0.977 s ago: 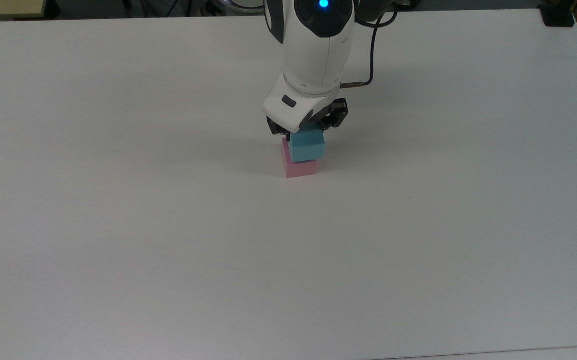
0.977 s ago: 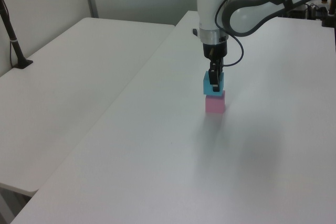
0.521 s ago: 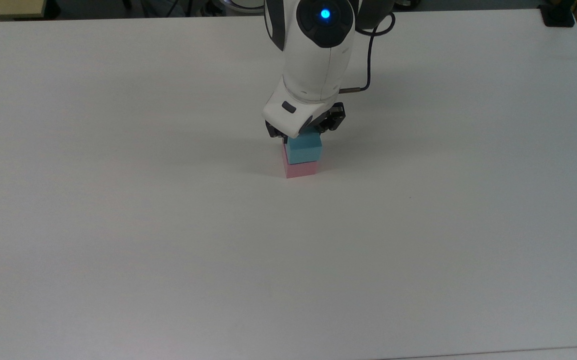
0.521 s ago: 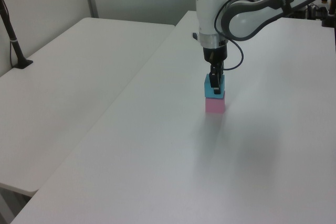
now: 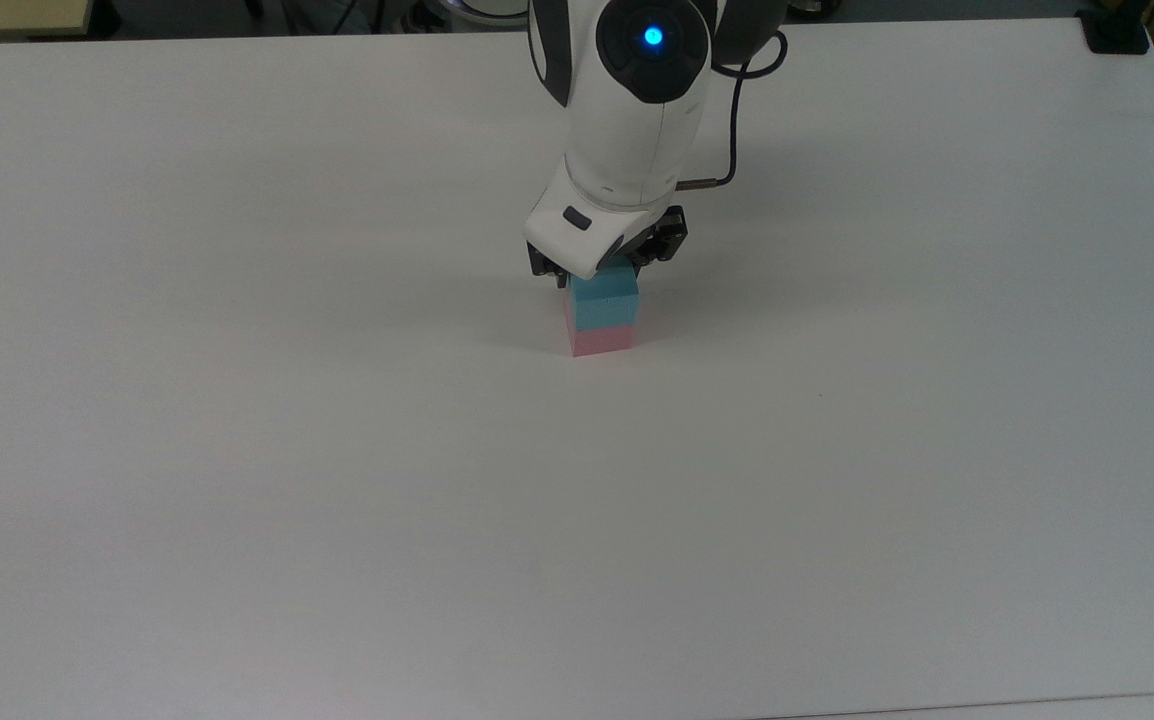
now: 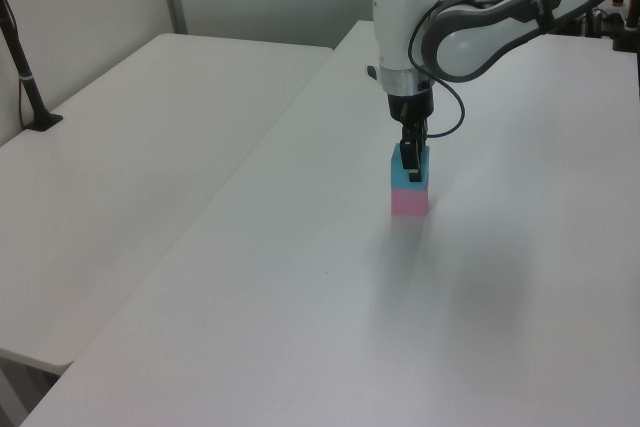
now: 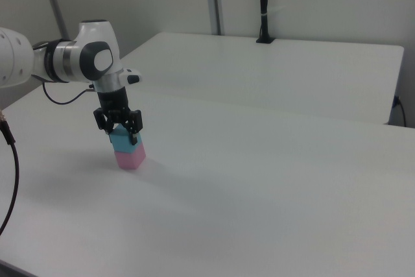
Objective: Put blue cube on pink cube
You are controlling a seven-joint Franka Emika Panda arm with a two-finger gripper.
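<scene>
Presently: blue cube seated squarely atop pink cube, directly beneath end effector, fingers releasing blue cube's sides.

lab | bare white tables | partition walls

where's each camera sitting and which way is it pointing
Top view: high, opposite the arm's base, looking down the white table; wrist and hand show.
Left view: beside the table, raised; forearm reaches in from the left view's upper right.
Right view: opposite side, lower; arm enters from the right view's left.
All share the small light-blue cube stacked on the pale-pink cube.
</scene>
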